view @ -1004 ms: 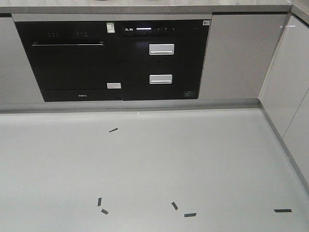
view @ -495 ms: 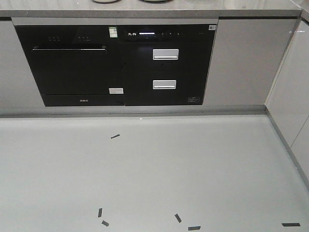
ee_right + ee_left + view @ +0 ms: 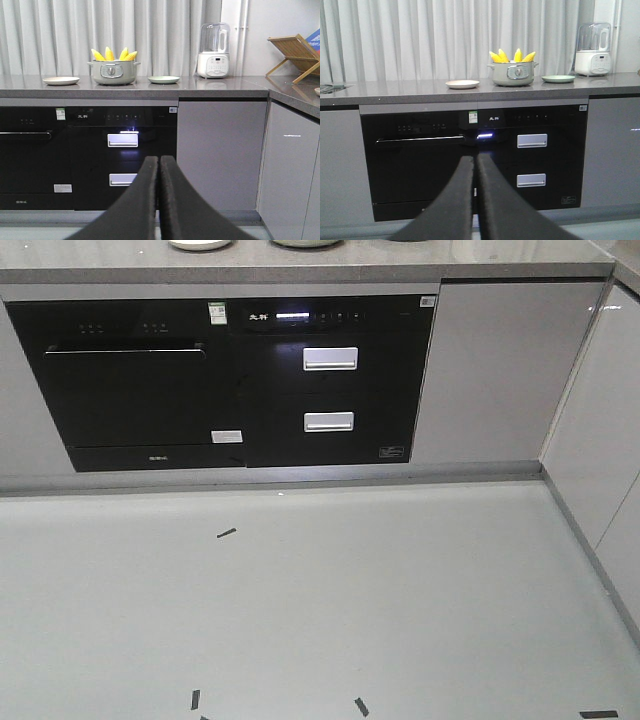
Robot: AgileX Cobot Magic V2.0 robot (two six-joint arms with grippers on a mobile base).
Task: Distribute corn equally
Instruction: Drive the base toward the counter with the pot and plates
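Kitchen with a white curtain behind and a grey table point(image 3: 395, 92) over black built-in appliances point(image 3: 470, 160). Corn point(image 3: 512, 55) stands tips-up in a grey-green pot point(image 3: 512, 74) at mid-table. Four yellow cobs with glossy kernels, only the upper ends showing above the rim. Beige plate point(image 3: 462, 84) sits near the pot on its left, green plate point(image 3: 558, 78) near it on the right. These are likely the two targets, two cobs each. Left hand point(image 3: 475, 159) is closed, fingers pressed together, gripping nothing. Right hand point(image 3: 159, 159) is the same, closed and empty. Both hang low, well apart from the table, aimed at the cabinet fronts. I judge the robot has yet to reach the table, with no cob plated. Front view shows floor point(image 3: 300, 600), tape marks point(image 3: 227, 533), cabinet fronts and, at the top edge, the tabletop with the bottoms of the plates and pot.
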